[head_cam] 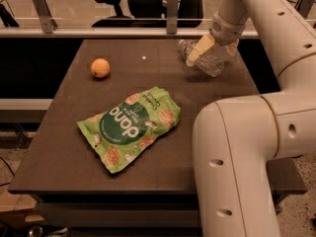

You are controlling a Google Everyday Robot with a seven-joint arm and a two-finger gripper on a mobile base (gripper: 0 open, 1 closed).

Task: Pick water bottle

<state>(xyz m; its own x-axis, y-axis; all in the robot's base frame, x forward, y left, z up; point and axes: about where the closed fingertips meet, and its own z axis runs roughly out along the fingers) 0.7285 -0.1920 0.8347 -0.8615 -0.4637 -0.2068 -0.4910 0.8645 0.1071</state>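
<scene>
The water bottle (211, 64) is clear ribbed plastic and lies on its side at the back right of the dark table (74, 147). My gripper (199, 57) comes down from the white arm at the upper right and sits right on the bottle, its pale tip over the bottle's left half. The bottle still looks to be resting on the table. Part of it is hidden behind the gripper.
A green snack bag (129, 127) lies in the middle of the table. An orange fruit (100, 67) sits at the back left. My arm's large white body (237, 157) covers the table's right front. A rail and office chairs stand behind the table.
</scene>
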